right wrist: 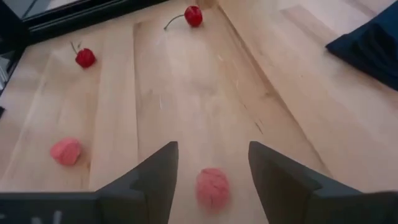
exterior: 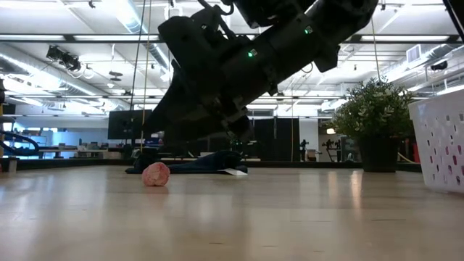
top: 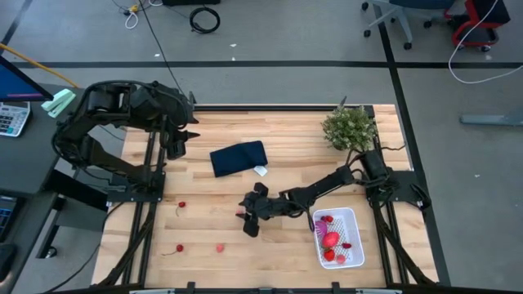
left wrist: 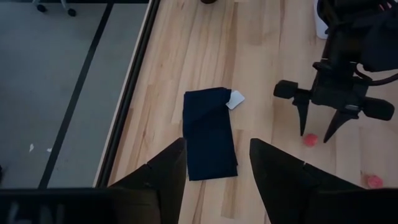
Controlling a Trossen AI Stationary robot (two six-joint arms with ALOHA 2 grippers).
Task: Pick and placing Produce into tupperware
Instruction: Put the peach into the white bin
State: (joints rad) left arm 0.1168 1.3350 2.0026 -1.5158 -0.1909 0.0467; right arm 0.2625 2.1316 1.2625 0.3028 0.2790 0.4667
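High view: the right gripper reaches out over the table, left of the white container, its fingers apart around a pink berry lying on the wood, not touching it. The container already holds several red pieces. More berries lie farther left of the container. The left gripper waits beyond the dark cloth, fingers apart.

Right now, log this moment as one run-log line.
right gripper: open, above pink raspberry | left gripper: open, waiting left of navy cloth | tupperware: some produce inside | cherries loose on table
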